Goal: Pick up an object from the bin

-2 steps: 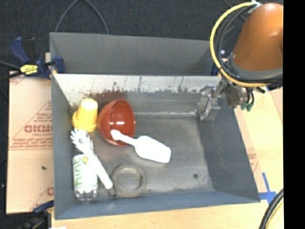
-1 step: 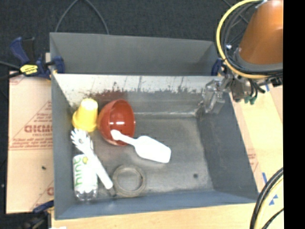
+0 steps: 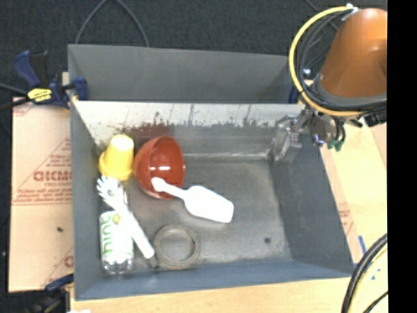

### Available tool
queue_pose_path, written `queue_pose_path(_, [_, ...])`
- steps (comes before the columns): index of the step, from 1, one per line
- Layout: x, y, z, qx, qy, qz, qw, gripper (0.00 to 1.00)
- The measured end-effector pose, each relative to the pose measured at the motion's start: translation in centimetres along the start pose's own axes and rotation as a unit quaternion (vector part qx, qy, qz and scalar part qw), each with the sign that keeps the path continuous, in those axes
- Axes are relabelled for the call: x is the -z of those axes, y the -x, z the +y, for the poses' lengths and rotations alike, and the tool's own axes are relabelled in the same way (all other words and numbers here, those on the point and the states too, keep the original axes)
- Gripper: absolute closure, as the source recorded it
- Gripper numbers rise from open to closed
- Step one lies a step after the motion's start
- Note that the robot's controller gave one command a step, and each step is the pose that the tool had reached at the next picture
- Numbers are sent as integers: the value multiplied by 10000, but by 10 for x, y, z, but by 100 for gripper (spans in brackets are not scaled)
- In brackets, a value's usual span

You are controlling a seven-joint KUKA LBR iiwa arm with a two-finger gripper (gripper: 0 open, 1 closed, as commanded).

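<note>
The gripper [image 3: 285, 141] hangs by the back wall of the bin [image 3: 182, 77], well to the right of the red bowl [image 3: 159, 163], over bare grey floor; whether it is wide or narrow I cannot tell. A yellow cup [image 3: 117, 156] touches the bowl's left side; a white scoop [image 3: 207, 204] lies just right of and below the bowl, its handle reaching the bowl's mouth. Below the bowl lie a clear ring [image 3: 174, 245], a white brush [image 3: 125, 215] and a clear bottle [image 3: 115, 245].

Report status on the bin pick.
Gripper at back right corner of bin, over bare floor. Nearest things, white scoop touching red bowl, lie well to its left. Nothing between them and gripper.
</note>
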State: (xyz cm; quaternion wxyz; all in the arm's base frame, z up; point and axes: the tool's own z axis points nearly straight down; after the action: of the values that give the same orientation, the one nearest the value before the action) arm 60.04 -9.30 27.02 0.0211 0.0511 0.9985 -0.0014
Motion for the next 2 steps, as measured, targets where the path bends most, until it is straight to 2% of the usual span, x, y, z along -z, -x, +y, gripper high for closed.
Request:
queue_pose_path(1, [-25, 11, 10, 537, -5, -20, 9986, 100])
queue_pose_path(2, [-45, -3, 16, -151, 13, -3, 9999, 100])
